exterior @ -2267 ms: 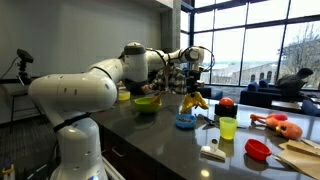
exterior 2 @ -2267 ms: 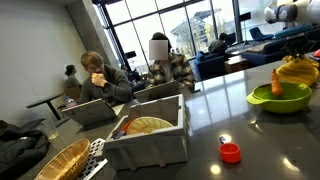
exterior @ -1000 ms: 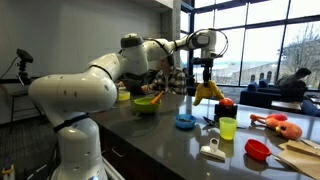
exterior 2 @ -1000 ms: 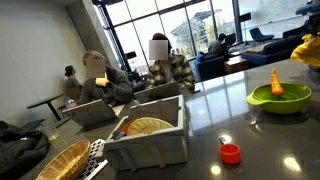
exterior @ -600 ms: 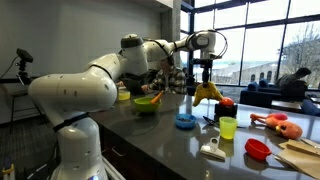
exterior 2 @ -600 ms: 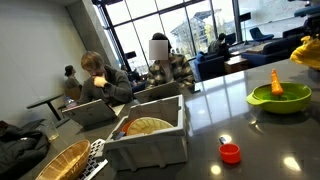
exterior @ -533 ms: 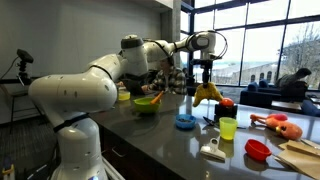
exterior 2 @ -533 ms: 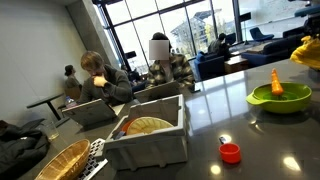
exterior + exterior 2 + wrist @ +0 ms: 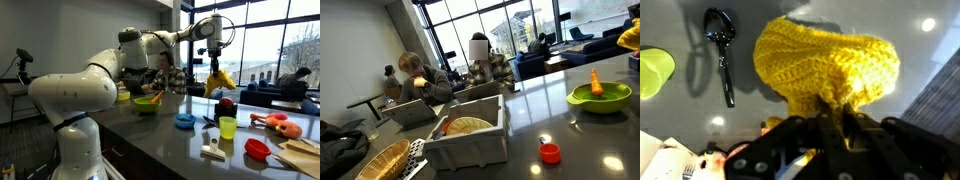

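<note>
Fingers [image 9: 800, 130] pinch the yellow knitted toy [image 9: 222, 81], its long axis hanging downward above the counter [image 9: 165, 135].

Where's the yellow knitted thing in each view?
Exterior view: yellow knitted thing in the air, upper half, right of centre.
Exterior view: yellow knitted thing cut off at the top right edge.
Wrist view: yellow knitted thing fills the centre.
Landmark: green bowl, both exterior views.

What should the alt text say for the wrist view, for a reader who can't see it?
The gripper is shut on a yellow crocheted item, seen from above over a dark glossy countertop. To the left on the countertop lie a black spoon and, at the picture's edge, a lime-green cup.
</note>
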Controlling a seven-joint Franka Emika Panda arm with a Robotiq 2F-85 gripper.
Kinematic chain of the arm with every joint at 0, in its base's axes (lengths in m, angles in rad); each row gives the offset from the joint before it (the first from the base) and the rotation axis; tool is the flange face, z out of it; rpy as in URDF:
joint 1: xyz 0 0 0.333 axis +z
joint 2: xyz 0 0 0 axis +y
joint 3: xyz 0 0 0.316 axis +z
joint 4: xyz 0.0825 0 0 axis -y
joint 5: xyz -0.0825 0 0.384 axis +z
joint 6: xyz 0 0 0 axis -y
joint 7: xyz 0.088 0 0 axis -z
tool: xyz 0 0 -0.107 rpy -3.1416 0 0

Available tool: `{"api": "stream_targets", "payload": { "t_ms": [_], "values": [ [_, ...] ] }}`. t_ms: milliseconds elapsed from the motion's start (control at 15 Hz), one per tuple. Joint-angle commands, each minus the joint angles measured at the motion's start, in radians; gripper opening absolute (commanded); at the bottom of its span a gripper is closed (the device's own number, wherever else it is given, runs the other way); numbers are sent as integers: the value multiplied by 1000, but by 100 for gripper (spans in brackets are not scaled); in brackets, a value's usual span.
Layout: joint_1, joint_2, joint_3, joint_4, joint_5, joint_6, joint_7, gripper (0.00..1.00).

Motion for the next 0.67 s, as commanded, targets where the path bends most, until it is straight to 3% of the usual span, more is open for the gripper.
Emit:
{"api": "stream_targets", "payload": {
  "t_ms": [0,600],
  "values": [
    [0,124,6,8,59,28,18,3],
    [29,372,32,110,208,100,-44,3]
  ]
}}
